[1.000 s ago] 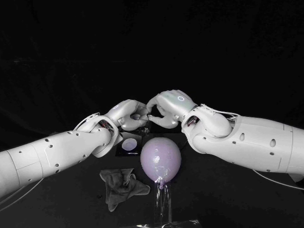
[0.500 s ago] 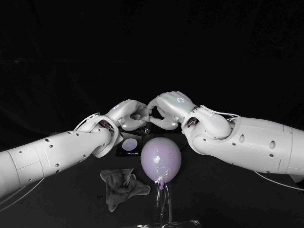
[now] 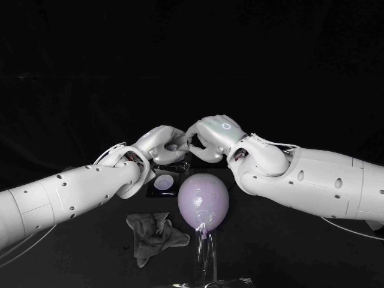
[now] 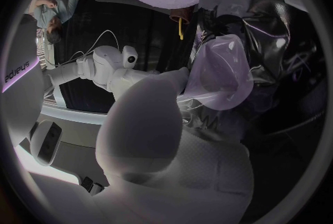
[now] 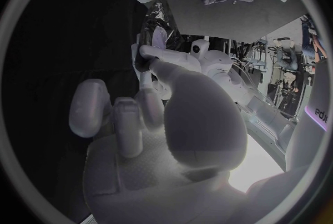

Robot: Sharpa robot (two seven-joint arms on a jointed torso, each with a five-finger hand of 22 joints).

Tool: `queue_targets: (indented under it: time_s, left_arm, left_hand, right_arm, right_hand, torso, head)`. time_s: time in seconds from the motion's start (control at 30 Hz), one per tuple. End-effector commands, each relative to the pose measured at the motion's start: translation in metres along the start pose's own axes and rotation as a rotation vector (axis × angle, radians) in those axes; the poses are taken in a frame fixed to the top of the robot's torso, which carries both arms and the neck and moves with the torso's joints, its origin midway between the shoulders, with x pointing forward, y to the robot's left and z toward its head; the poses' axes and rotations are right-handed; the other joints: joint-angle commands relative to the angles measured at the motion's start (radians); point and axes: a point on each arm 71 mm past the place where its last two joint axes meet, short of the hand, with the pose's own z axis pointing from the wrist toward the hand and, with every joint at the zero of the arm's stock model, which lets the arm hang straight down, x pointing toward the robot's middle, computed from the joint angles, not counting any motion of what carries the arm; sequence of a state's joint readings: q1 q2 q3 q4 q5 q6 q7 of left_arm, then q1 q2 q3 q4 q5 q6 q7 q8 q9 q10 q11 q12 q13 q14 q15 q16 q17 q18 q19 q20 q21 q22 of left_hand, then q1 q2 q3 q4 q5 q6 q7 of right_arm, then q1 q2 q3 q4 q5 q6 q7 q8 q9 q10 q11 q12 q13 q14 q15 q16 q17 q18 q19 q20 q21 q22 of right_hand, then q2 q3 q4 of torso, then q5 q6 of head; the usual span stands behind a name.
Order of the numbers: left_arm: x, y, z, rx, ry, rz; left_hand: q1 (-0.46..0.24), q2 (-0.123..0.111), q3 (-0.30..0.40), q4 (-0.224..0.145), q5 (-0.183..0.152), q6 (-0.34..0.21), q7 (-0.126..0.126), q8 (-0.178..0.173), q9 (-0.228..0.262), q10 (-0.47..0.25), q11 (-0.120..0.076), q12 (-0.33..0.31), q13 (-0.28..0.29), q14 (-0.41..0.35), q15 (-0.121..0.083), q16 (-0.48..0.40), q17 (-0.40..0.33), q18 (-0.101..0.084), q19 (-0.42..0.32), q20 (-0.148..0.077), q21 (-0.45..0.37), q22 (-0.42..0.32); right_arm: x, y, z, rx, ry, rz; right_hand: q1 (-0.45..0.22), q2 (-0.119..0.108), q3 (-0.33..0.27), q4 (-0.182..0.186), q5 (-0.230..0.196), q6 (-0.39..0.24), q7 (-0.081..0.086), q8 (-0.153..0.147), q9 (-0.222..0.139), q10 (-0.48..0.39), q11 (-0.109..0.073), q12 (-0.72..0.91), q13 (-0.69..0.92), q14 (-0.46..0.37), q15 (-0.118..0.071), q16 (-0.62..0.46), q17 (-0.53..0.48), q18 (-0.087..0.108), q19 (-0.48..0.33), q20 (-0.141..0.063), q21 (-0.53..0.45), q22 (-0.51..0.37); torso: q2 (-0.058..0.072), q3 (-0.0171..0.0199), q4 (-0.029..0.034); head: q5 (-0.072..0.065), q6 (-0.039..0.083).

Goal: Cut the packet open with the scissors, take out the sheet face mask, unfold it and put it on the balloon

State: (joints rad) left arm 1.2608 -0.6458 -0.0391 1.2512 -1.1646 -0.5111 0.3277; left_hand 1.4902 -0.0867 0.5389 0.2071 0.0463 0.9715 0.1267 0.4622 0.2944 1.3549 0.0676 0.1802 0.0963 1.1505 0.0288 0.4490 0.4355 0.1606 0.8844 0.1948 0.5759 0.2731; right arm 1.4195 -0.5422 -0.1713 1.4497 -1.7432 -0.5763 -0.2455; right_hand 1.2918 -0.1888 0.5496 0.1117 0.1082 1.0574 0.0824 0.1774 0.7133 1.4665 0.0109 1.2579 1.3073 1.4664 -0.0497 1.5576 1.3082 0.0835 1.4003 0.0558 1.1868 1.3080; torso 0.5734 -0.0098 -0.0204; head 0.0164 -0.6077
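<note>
Above the balloon (image 3: 203,201), near the bench's (image 3: 278,258) middle, the left robot hand (image 3: 164,146) pinches the translucent sheet face mask (image 4: 222,74) (partly out of its packet (image 5: 156,26)); the right robot hand (image 3: 213,137) grips the packet; a crumpled cloth (image 3: 153,234) lies beside the balloon.

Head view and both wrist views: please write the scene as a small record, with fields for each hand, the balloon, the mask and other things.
left hand: pinches the translucent pale sheet face mask
right hand: holds the shiny black foil packet, close against the left hand
balloon: pale purple oval balloon, upright on a clear stand, bare
mask state: against the packet, not on the balloon
other: crumpled grey cloth beside the stand
</note>
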Motion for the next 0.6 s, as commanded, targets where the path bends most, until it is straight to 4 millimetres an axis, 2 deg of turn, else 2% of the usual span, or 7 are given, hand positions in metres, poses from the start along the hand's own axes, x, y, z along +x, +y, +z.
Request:
queue_targets:
  time_s: [0.03, 0.4, 0.43, 0.47, 0.5, 0.57, 0.6]
  left_arm:
    - [0.0005, -0.0063, 0.0028, 0.026, 0.002, -0.014]
    - [0.0010, -0.0070, 0.0032, 0.027, 0.003, -0.015]
    - [0.0010, -0.0071, 0.0032, 0.028, 0.003, -0.015]
    - [0.0011, -0.0073, 0.0033, 0.028, 0.003, -0.016]
    - [0.0011, -0.0075, 0.0033, 0.029, 0.002, -0.016]
    - [0.0013, -0.0080, 0.0035, 0.031, 0.002, -0.017]
    - [0.0013, -0.0083, 0.0035, 0.032, 0.001, -0.017]
  left_hand:
    - [0.008, 0.005, 0.004, -0.004, 0.003, 0.007, 0.000, 0.003, 0.106, 0.007, -0.006, 0.004, 0.001, -0.003, -0.001, 0.004, 0.002, 0.017, -0.007, -0.002, 0.004, 0.001]
    - [0.008, 0.005, 0.004, -0.004, 0.003, 0.007, 0.000, 0.004, 0.106, 0.007, -0.006, 0.004, 0.001, -0.003, -0.001, 0.005, 0.002, 0.017, -0.007, -0.002, 0.004, 0.002]
    - [0.008, 0.005, 0.004, -0.004, 0.003, 0.007, 0.000, 0.004, 0.106, 0.007, -0.006, 0.004, 0.001, -0.003, -0.001, 0.005, 0.002, 0.017, -0.007, -0.002, 0.004, 0.002]
    - [0.008, 0.005, 0.004, -0.004, 0.003, 0.007, 0.000, 0.004, 0.106, 0.007, -0.006, 0.004, 0.001, -0.003, -0.001, 0.005, 0.002, 0.017, -0.007, -0.002, 0.004, 0.002]
    - [0.008, 0.005, 0.004, -0.004, 0.003, 0.007, 0.000, 0.004, 0.106, 0.007, -0.006, 0.004, 0.001, -0.003, -0.001, 0.005, 0.002, 0.017, -0.007, -0.002, 0.004, 0.002]
    - [0.008, 0.005, 0.004, -0.004, 0.003, 0.007, 0.000, 0.004, 0.106, 0.007, -0.006, 0.004, 0.001, -0.003, -0.001, 0.005, 0.002, 0.017, -0.007, -0.002, 0.004, 0.002]
    - [0.008, 0.005, 0.004, -0.004, 0.003, 0.007, 0.000, 0.004, 0.106, 0.007, -0.006, 0.004, 0.001, -0.003, -0.001, 0.005, 0.002, 0.017, -0.007, -0.002, 0.004, 0.002]
  right_arm:
    - [0.0000, 0.0008, 0.0004, 0.004, -0.017, -0.016]
    - [0.0023, 0.0045, 0.0020, -0.010, 0.000, -0.019]
    - [0.0027, 0.0047, 0.0021, -0.012, 0.004, -0.019]
    - [0.0032, 0.0051, 0.0022, -0.016, 0.010, -0.020]
    - [0.0037, 0.0054, 0.0023, -0.020, 0.016, -0.021]
    - [0.0048, 0.0062, 0.0024, -0.031, 0.030, -0.024]
    - [0.0054, 0.0067, 0.0024, -0.038, 0.037, -0.025]
  right_hand:
    - [-0.005, 0.004, 0.003, 0.003, 0.003, 0.003, 0.000, -0.008, -0.002, 0.017, -0.008, 0.001, 0.098, 0.100, -0.008, 0.004, 0.243, -0.007, 0.007, -0.001, 0.007, 0.090]
    - [-0.017, -0.004, 0.004, 0.007, -0.006, -0.012, 0.007, -0.022, -0.009, 0.015, -0.003, -0.005, 0.095, 0.099, -0.005, 0.002, 0.239, -0.006, 0.006, -0.001, 0.001, 0.089]
    - [-0.014, 0.004, 0.010, 0.006, -0.004, -0.013, 0.007, -0.025, -0.011, 0.016, -0.003, -0.004, 0.095, 0.099, -0.005, 0.002, 0.240, -0.006, 0.006, -0.001, 0.001, 0.089]
    - [-0.007, 0.020, 0.022, 0.005, -0.004, -0.009, 0.005, -0.024, -0.011, 0.016, -0.004, -0.003, 0.096, 0.100, -0.005, 0.004, 0.243, -0.007, 0.006, 0.000, 0.002, 0.090]
    - [0.004, 0.048, 0.044, 0.000, -0.042, 0.001, 0.002, -0.021, -0.011, 0.019, -0.009, 0.000, 0.097, 0.101, -0.007, 0.006, 0.248, -0.006, 0.007, -0.002, 0.003, 0.092]
    - [0.013, 0.072, 0.062, -0.004, -0.053, 0.011, -0.003, -0.017, -0.009, 0.021, -0.011, 0.003, 0.099, 0.102, -0.009, 0.009, 0.253, -0.007, 0.009, -0.003, 0.006, 0.095]
    - [0.013, 0.072, 0.062, -0.004, -0.053, 0.011, -0.003, -0.017, -0.009, 0.021, -0.011, 0.003, 0.099, 0.102, -0.009, 0.009, 0.253, -0.007, 0.009, -0.003, 0.006, 0.095]
  torso:
    - [0.000, 0.0003, -0.0005]
    - [0.000, 0.0012, -0.0010]
    - [0.000, 0.0012, -0.0010]
    - [0.000, 0.0007, -0.0012]
    - [0.000, 0.0006, -0.0013]
    - [0.000, 0.0006, -0.0013]
    - [0.000, 0.0005, -0.0013]
  head:
    - [0.001, 0.000]
    - [0.000, 0.000]
    - [0.000, 0.000]
    - [0.000, -0.001]
    - [0.000, -0.001]
    - [0.000, -0.002]
    - [0.001, -0.002]
